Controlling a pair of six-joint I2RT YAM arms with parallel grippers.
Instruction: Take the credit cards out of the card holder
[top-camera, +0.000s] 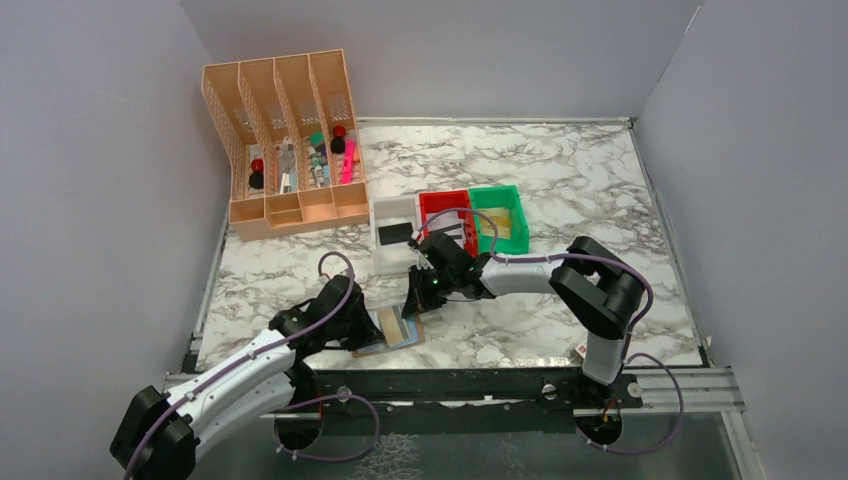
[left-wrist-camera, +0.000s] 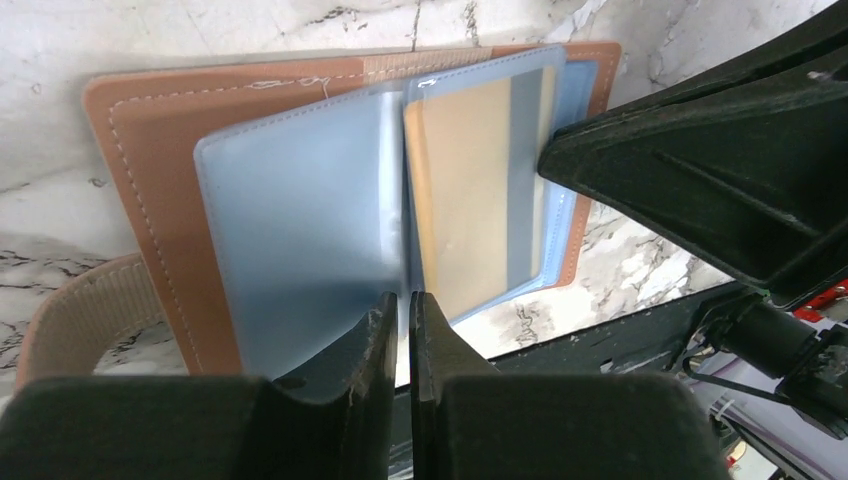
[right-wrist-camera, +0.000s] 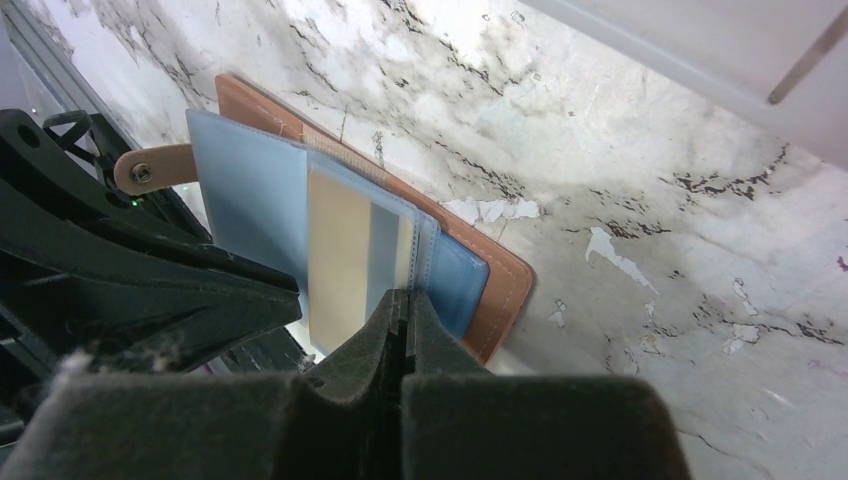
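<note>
1. The holder (left-wrist-camera: 150, 150) lies open on the table (right-wrist-camera: 650, 150) at the near edge, left of centre. Its blue-grey sleeves are fanned out, and the two grippers are down at them.
2. A tan card (left-wrist-camera: 465, 200) sits inside one clear sleeve, so it is not out yet.
3. The right gripper (right-wrist-camera: 403, 305) is clenched, with its tips meeting at the edge of that sleeve. I cannot tell whether they pinch the card, the plastic or nothing.
4. The left gripper (left-wrist-camera: 403, 320) has its jaws almost together, with only a sliver of gap, at the sleeves' near edge. I cannot tell whether it grips a leaf.
5. Step in hand, as I judge it: steadying the sleeves to draw this card out.
6. The next move calls for the left gripper to pin the holder flat. The right must then catch the card's bare edge (not the sleeve) and slide it straight out along the pocket.
7. Risk: a pull on the plastic would drag the whole holder.
</note>
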